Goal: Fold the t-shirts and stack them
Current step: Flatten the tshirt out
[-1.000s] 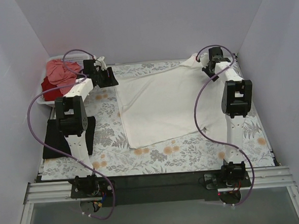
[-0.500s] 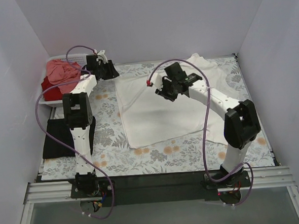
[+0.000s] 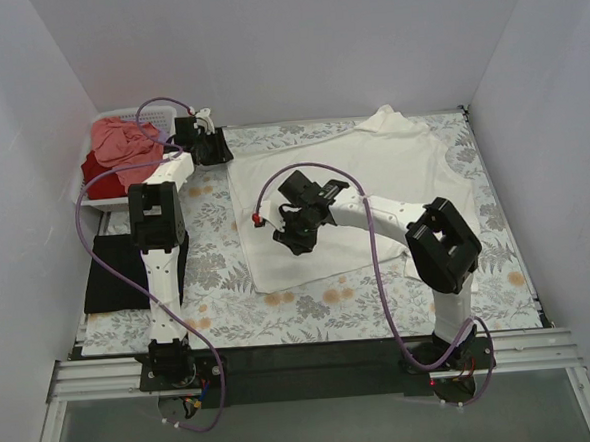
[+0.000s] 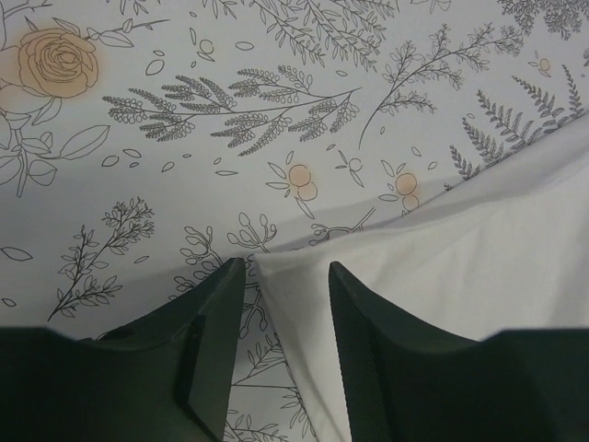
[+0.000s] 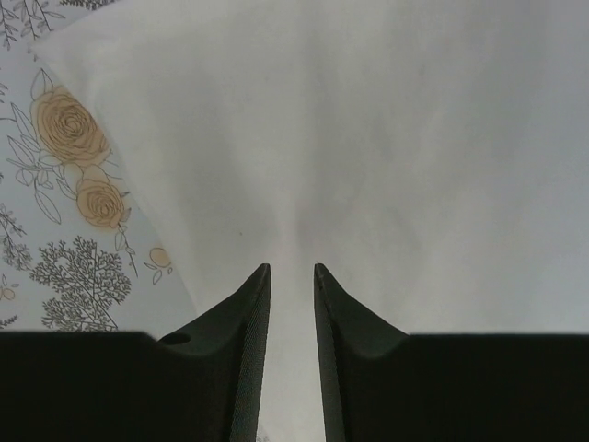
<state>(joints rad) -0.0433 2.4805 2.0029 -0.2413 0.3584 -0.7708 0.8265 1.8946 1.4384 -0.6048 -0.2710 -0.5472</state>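
One cream-white t-shirt (image 3: 363,187), spread flat on tabletop (image 3: 210,271). Left gripper (image 4: 285,267): jaws apart, straddling its far-left corner. Right gripper (image 5: 291,269): jaws narrowly parted, over its near-left area. Black t-shirt (image 3: 108,282): folded, left edge.

Four t-shirts were counted: one cream-white t-shirt (image 3: 342,178), one black t-shirt (image 3: 103,278), one salmon-pink t-shirt (image 3: 125,141) and one dark red t-shirt (image 3: 94,175). There was one basket (image 3: 102,205) and one tablecloth (image 3: 498,259). Two arms stood by, the left arm (image 3: 157,219) and right arm (image 3: 442,242), with two purple cables (image 3: 381,266) and two grippers, the left gripper (image 4: 285,276) and right gripper (image 5: 292,276).
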